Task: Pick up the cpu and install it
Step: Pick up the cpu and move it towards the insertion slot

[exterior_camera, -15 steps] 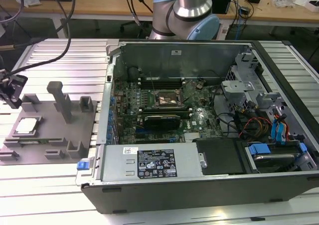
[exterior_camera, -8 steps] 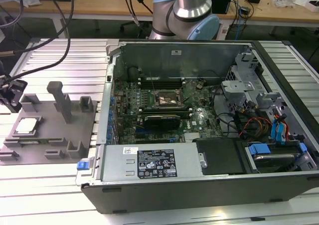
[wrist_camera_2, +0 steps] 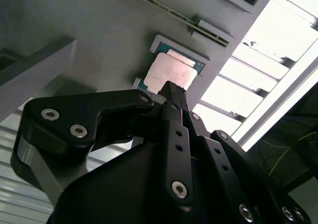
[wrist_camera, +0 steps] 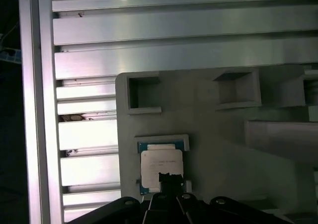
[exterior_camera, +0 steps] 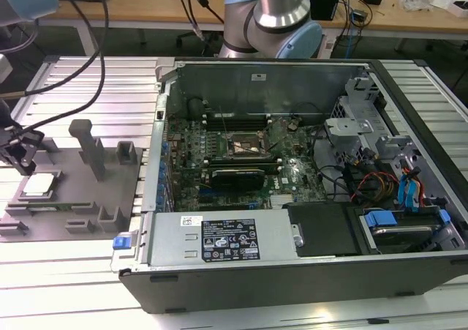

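Note:
The cpu (exterior_camera: 38, 186), a thin square chip with a pale metal top, lies flat in a recess of the grey moulded tray (exterior_camera: 80, 191) at the exterior view's left. My gripper (exterior_camera: 26, 167) hangs just above the cpu's far edge. In both wrist views the black fingers (wrist_camera_2: 171, 110) come together into one narrow tip over the near edge of the cpu (wrist_camera_2: 171, 71) (wrist_camera: 160, 163), with nothing held between them. Whether the tip (wrist_camera: 170, 177) touches the chip I cannot tell. The tray (wrist_camera: 213, 134) surrounds the chip on all sides.
An open computer case (exterior_camera: 292, 286) fills the middle and the exterior view's right, with the dark socket frame (exterior_camera: 245, 145) on its motherboard and a long silver box (exterior_camera: 219, 238) along the front. A tall grey post (exterior_camera: 89, 147) stands on the tray. The arm's base (exterior_camera: 270, 15) stands behind the case.

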Robot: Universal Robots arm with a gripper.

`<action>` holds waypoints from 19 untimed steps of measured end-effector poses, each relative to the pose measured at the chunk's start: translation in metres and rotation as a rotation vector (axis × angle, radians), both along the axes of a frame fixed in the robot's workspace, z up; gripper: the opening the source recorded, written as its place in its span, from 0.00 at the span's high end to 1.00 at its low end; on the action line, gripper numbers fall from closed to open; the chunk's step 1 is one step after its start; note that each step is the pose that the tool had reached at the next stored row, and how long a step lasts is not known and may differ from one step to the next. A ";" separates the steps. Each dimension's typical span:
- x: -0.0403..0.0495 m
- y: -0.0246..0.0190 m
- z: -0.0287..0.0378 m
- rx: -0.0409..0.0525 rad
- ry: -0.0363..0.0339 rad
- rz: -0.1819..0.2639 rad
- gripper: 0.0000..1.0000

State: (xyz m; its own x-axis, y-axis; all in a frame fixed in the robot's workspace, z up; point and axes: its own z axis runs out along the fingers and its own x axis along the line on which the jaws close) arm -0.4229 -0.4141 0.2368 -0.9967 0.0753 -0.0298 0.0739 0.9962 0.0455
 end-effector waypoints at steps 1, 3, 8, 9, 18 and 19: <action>0.0000 -0.0001 -0.0025 0.0000 0.0000 0.000 0.89; 0.0000 -0.0003 -0.0070 0.0000 -0.0001 0.003 0.89; -0.0002 -0.0004 -0.0158 0.0000 0.0001 0.017 0.89; -0.0003 -0.0004 -0.0171 0.0000 0.0003 0.022 0.89; -0.0004 -0.0004 -0.0278 -0.0008 0.0067 0.054 0.89; -0.0004 -0.0004 -0.0278 -0.0008 0.0067 0.054 0.89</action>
